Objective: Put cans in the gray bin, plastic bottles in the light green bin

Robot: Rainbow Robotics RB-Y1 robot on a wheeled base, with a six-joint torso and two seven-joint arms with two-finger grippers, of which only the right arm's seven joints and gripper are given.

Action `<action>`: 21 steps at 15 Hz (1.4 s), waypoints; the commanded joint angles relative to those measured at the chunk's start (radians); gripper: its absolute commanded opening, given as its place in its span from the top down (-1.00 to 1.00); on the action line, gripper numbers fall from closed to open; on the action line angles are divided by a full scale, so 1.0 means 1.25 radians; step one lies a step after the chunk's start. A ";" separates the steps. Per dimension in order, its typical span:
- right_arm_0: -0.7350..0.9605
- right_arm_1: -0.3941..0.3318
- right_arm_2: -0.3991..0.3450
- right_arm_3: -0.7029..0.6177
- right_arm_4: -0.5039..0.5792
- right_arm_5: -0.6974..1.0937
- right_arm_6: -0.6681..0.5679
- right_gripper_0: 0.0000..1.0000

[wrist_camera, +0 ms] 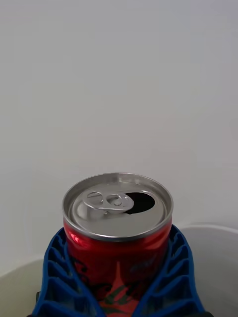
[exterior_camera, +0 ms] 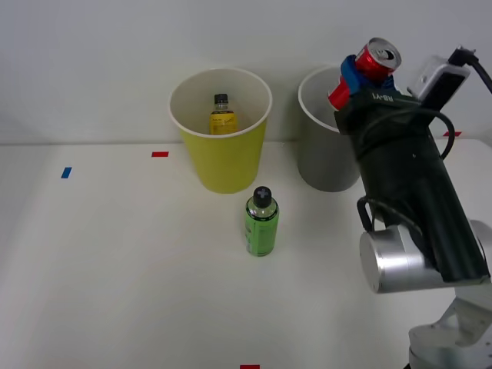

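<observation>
My right gripper (exterior_camera: 361,75) is shut on the red can (exterior_camera: 374,60), holding it in the air above the gray bin (exterior_camera: 319,154). In the right wrist view the can (wrist_camera: 118,233) sits between the blue ribbed fingers (wrist_camera: 54,277), its silver top open at the tab, with the bin's pale rim (wrist_camera: 213,233) just below. The light green bin (exterior_camera: 223,157) stands left of the gray one and holds a yellow-labelled bottle (exterior_camera: 222,115). A green-labelled bottle (exterior_camera: 261,223) with a dark cap stands upright on the table in front of the two bins.
The white table (exterior_camera: 115,269) carries small tape marks: a blue one (exterior_camera: 66,173) at the left, red ones (exterior_camera: 159,154) near the green bin and at the front edge (exterior_camera: 249,367). A white wall rises behind the bins.
</observation>
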 commanded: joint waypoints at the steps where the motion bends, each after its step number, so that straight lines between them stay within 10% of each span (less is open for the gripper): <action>1: -0.144 0.000 -0.069 0.101 -0.008 0.061 0.028 1.00; 8: -0.301 -0.036 -0.132 0.327 0.068 0.055 0.052 1.00; 21: -0.301 -0.057 -0.130 0.365 0.081 0.058 0.067 1.00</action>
